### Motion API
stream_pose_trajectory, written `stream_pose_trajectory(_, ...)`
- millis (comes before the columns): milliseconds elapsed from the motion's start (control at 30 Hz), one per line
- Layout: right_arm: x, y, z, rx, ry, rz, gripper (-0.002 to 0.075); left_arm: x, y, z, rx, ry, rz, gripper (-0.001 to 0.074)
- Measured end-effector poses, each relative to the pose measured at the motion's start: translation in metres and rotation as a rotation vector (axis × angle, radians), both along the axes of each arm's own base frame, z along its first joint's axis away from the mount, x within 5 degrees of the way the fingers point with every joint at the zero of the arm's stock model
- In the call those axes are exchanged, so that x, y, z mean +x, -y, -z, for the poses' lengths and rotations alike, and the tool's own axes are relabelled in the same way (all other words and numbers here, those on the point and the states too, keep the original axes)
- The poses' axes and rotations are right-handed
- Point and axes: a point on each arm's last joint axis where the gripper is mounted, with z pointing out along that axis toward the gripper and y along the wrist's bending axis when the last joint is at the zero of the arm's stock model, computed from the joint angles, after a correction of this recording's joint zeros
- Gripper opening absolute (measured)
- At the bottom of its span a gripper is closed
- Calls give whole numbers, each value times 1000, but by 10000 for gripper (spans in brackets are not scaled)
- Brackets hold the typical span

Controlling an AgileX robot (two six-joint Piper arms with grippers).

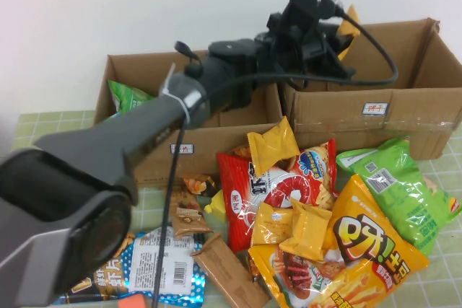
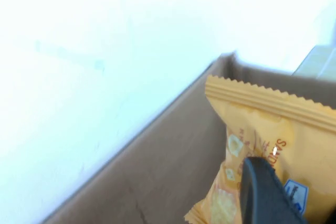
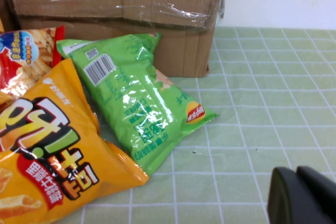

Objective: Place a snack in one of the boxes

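My left gripper reaches over the right cardboard box and is shut on a small yellow snack packet. In the left wrist view the packet hangs above the box's inner wall, with one dark finger pressed on it. The left cardboard box stands beside it and holds a green bag. My right gripper is shut and empty, well above the green tiled cloth, out of the high view.
A pile of snacks lies in front of the boxes: a green chips bag, a big orange bag, a red bag, small yellow packets, a blue bag, a brown packet. The green bag lies near my right gripper.
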Motion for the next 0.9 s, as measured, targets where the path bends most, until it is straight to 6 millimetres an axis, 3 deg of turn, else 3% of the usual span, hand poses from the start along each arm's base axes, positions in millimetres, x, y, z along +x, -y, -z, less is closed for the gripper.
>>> stream_pose_trajectory(100, 0, 0, 0, 0, 0, 0, -2, 10, 3, 17, 11, -15, -37, 221)
stream_pose_trajectory(300, 0, 0, 0, 0, 0, 0, -2, 14, 2, 22, 24, -9, -75, 522)
stream_pose_trajectory(433, 0, 0, 0, 0, 0, 0, -2, 11, 0, 5, 7, 14, -69, 558)
stream_pose_trajectory(567, 0, 0, 0, 0, 0, 0, -2, 1, -9, -44, -45, 86, -69, 442)
stream_pose_trajectory(700, 0, 0, 0, 0, 0, 0, -2, -25, -21, -111, -135, 160, 20, 172)
stream_pose_trajectory(767, 0, 0, 0, 0, 0, 0, -2, -43, -27, -139, -130, 198, 114, 73)
stream_pose_trajectory(900, 0, 0, 0, 0, 0, 0, -2, -81, -33, -160, 10, 121, 333, 15)
